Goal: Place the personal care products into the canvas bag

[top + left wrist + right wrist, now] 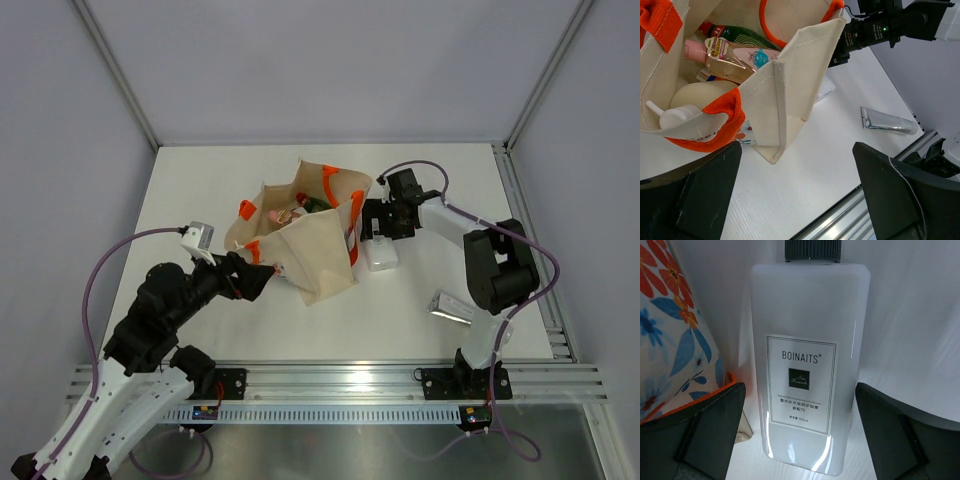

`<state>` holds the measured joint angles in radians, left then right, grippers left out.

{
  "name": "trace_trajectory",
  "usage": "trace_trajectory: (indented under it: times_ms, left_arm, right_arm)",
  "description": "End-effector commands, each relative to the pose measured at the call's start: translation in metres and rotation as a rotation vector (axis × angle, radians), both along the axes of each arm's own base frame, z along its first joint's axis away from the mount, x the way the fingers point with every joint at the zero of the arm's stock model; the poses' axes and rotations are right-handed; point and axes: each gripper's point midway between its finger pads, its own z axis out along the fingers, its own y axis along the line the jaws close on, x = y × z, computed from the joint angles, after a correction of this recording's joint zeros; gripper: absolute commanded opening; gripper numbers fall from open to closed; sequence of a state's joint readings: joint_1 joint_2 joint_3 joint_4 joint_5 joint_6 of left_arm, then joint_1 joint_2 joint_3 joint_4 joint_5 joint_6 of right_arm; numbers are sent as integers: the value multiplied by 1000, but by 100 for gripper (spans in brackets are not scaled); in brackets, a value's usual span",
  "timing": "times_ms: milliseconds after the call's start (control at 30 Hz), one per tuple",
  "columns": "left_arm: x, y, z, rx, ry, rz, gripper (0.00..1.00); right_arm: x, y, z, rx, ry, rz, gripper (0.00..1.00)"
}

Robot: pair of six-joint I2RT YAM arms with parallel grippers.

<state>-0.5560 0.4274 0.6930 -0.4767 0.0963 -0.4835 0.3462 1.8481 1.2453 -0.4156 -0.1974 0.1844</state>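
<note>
The canvas bag (310,250) stands open mid-table, orange handles drooping. In the left wrist view, its wall (790,75) frames a pink bottle (735,55), a green item (742,35), a beige bottle (700,95) and a white pump top (672,117) inside. The white flat bottle (381,255) lies on the table right of the bag; it fills the right wrist view (807,365). My right gripper (374,222) (800,390) is open, straddling it without touching. The silver tube (452,307) (887,121) lies further right. My left gripper (258,278) (796,147) is open and empty at the bag's near-left corner.
An aluminium rail (350,380) runs along the table's near edge. Frame posts stand at the back corners and a rail runs down the right side (530,230). The right arm (890,25) shows beyond the bag in the left wrist view.
</note>
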Motion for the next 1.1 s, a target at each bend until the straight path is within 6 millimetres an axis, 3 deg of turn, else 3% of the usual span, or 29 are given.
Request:
trace_trajectory:
  times_ms: [0,233,400,533,567,633,667,800,833,933,967,1033,1067]
  left_arm:
    - [5,-3,3,-19,-19,6,99]
    - [5,-2,0,-15,-16,8,99]
    - [4,-1,0,-21,-18,10,99]
    - [2,-1,1,-26,-18,8,99]
    - [2,-1,1,-28,-16,7,99]
    - [1,0,3,-31,-21,8,99]
    - [0,0,4,-34,-25,8,99]
    - [-1,1,5,-37,-28,10,99]
    - [-1,2,5,-38,-28,12,99]
    - [-2,2,6,-40,-28,10,99]
    - [-2,2,6,-41,-29,9,99]
    - [-2,1,5,-44,-26,6,99]
    - [-2,0,5,-46,-28,3,99]
  right_arm:
    - [15,7,3,-42,-52,-18,99]
    - [12,-12,-24,-162,5,-86,99]
    - [11,-19,-26,-218,-10,-106,98]
    - [21,-28,-10,-235,-56,-128,76]
    - [23,-26,0,-202,-69,-126,58]
    - [25,-30,8,-157,-69,-126,41]
    - [26,-33,17,-139,-83,-130,27]
    - [27,-46,48,-12,-107,-80,5]
    - [25,-49,66,63,-123,-57,1]
    - [18,-50,101,173,-202,49,0]
    - [12,-49,128,217,-261,91,0]
    - [7,-48,160,211,-376,182,0]
    - [-1,-45,191,225,-461,227,0]
